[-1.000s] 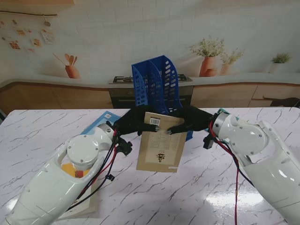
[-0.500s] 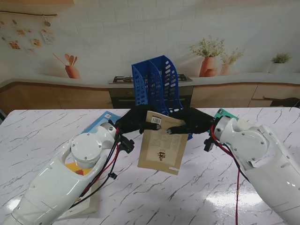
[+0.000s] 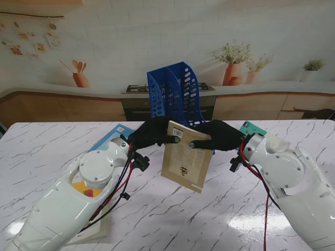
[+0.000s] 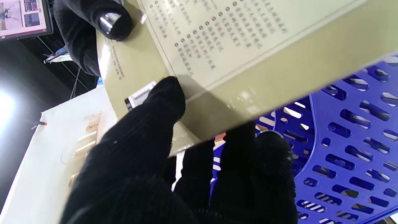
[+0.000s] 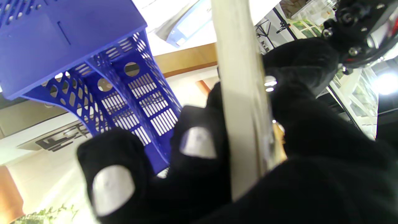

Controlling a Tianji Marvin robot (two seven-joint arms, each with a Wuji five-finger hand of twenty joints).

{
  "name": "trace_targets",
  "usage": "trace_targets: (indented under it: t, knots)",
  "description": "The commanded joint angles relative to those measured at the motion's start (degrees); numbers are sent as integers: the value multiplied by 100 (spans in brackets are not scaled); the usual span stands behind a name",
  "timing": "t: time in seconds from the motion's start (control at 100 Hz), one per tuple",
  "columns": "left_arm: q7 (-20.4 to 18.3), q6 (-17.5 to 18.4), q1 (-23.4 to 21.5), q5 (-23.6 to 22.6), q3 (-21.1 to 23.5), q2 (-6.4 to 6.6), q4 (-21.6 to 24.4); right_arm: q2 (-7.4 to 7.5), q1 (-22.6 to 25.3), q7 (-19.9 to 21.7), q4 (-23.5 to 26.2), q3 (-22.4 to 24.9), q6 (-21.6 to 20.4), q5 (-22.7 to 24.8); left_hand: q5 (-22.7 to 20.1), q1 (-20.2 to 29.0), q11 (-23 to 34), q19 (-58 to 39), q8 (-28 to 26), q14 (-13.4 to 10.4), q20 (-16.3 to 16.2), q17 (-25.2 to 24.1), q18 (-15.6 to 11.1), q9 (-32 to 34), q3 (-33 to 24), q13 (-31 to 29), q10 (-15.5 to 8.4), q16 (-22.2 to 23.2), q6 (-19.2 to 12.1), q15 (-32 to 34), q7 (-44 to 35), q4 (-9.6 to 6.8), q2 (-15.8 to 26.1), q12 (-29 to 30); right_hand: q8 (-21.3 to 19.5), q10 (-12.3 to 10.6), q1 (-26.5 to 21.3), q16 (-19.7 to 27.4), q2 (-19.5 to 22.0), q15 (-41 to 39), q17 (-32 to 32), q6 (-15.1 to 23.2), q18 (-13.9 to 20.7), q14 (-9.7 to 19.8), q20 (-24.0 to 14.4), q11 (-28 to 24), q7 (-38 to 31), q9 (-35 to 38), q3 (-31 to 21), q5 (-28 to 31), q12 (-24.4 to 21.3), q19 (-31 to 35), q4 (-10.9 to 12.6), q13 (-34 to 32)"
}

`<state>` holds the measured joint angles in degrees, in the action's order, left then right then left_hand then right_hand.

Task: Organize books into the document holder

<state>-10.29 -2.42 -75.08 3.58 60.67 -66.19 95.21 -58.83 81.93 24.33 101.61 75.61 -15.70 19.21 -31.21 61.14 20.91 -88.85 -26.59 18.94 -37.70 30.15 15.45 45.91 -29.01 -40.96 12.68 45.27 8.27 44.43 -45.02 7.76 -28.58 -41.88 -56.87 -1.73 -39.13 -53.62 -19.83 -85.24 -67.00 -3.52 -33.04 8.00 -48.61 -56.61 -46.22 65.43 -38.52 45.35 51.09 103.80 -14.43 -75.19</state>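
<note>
Both the left robot hand (image 3: 153, 134) and right robot hand (image 3: 220, 135) grip the tan paperback book (image 3: 186, 157) above the bench (image 3: 47, 146), just near of the blue document holder (image 3: 175, 91); next, presumably, uprighting and slotting.

A tan book (image 3: 185, 157) hangs tilted, back cover toward me, before the upright blue document holder (image 3: 175, 91).

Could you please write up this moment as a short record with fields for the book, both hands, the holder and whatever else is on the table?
Book: tan book, lifted off the table, tilted
Left hand: left hand grips its top left corner
Right hand: right hand grips its top right edge
Holder: blue document holder, upright behind the book
Other: blue book under left arm; teal book behind right arm
</note>
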Motion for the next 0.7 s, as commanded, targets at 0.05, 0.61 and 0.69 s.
trace_targets:
  t: [0.05, 0.61, 0.69]
  knots:
    - [-28, 78, -93, 30, 96, 16, 24, -36, 41, -38, 177, 79, 45, 17, 69, -143, 351, 778, 94, 212, -270, -782, 212, -575, -165, 457, 55, -408, -69, -597, 501, -490, 426, 991, -360, -56, -248, -127, 495, -420, -352, 1294, 4217, 819, -166, -132, -270, 344, -869, 456, 92, 1618, -58, -79]
    - [-127, -279, -438, -203, 516, 101, 272, -66, 298, -154, 727, 618, 341, 149, 137, -702, 105, 1998, 157, 161, 77, -1908, 448, -939, 100, 1030, 93, -844, 109, -1444, 1101, -561, 748, 1455, -420, -78, -256, -182, 528, -411, -355, 1261, 4240, 844, -231, -106, -234, 356, -831, 438, 188, 1618, -47, -82]
    - [-150, -304, -470, -234, 545, 110, 243, -68, 304, -143, 801, 688, 408, 152, 136, -733, 85, 2112, 166, 149, 129, -2001, 455, -958, 131, 1071, 94, -869, 116, -1503, 1165, -587, 785, 1468, -423, -84, -257, -184, 543, -410, -355, 1297, 4240, 844, -232, -97, -224, 343, -811, 421, 193, 1618, -44, -82]
